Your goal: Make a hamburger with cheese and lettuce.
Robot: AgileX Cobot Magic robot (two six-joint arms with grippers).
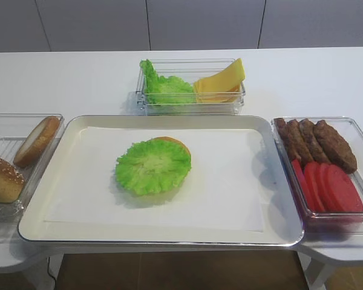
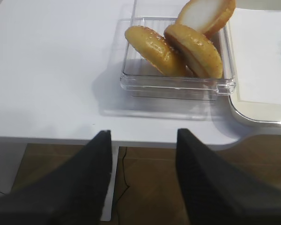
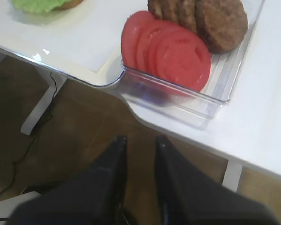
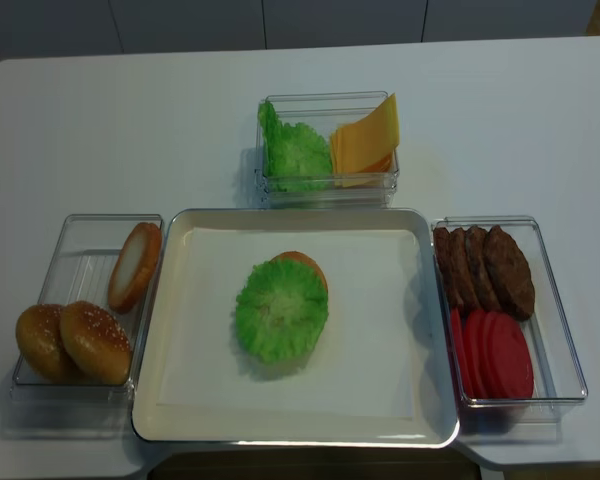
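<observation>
Tray point(image 4: 170, 400): it carries the hamburger point(image 4: 302, 262), a bun half that is mostly hidden under the lettuce point(image 4: 281, 310) lying on top, off-centre so that a brown rim shows at the far side. You have a flat green bed ready for the next layer.

Cheese point(image 4: 365, 140): the slices lean in the far clear box point(image 4: 330, 185), beside spare lettuce. None is on the bun yet, so by my reading that step remains.

Right gripper point(image 3: 139, 143): empty, jaws a little apart, held out past the table edge. The tomato slices point(image 3: 171, 54) and patties point(image 3: 210, 21) sit just ahead of it (neither is needed here).

Left gripper point(image 2: 141, 140): empty, jaws half open, likewise parked off the table. The spare buns point(image 2: 178, 47) stand in their box directly ahead.
</observation>
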